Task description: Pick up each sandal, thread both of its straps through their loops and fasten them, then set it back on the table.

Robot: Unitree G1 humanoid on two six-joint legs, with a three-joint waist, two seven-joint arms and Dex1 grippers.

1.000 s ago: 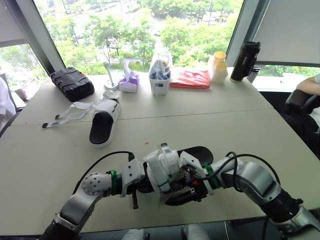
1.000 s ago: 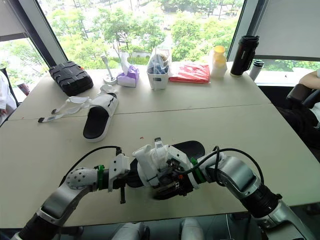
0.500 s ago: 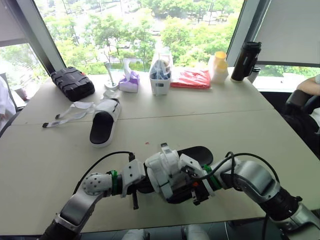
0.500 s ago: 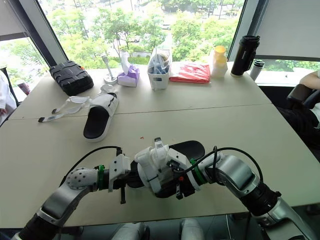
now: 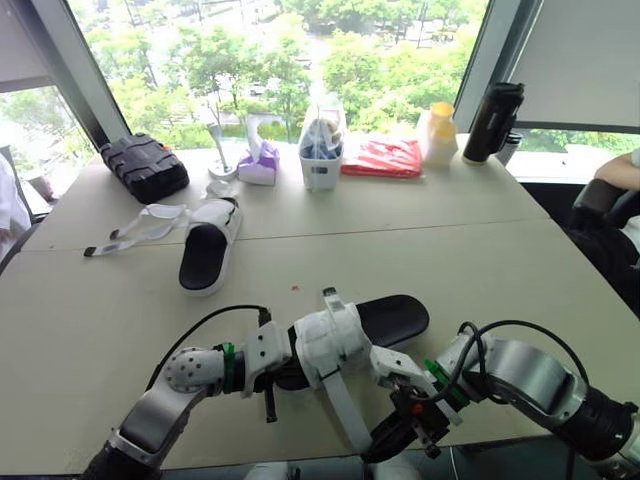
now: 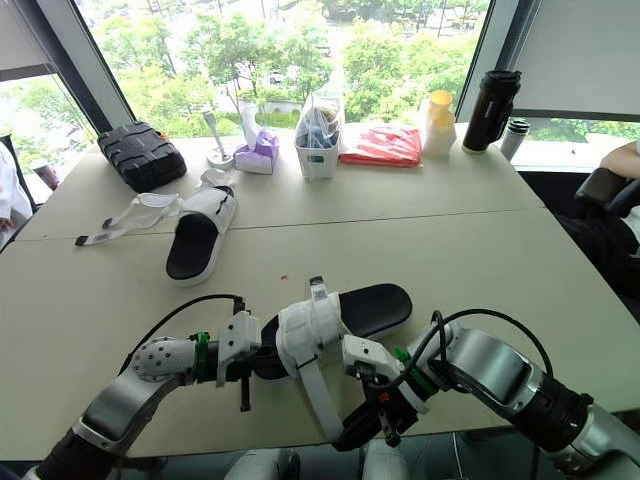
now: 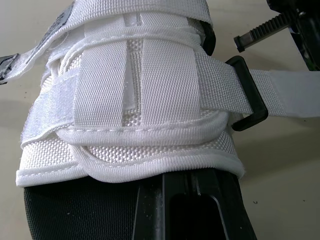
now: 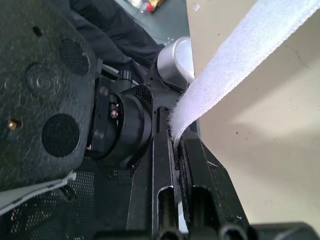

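My right claw pinches the end of the white strap, drawn through its black loop. My left claw clamps the sandal at its toe end, near the table's front edge.

Near sandal: black sole, white upper.
Strap: drawn toward front edge, end pinched by right gripper.
Far sandal: straps loose.

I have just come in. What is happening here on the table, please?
The robot is fastening the near sandal. Its left gripper holds it; its right gripper pinches a white strap, which passes through the black loop and stretches toward the near edge of the table. The other sandal lies far left, straps undone.
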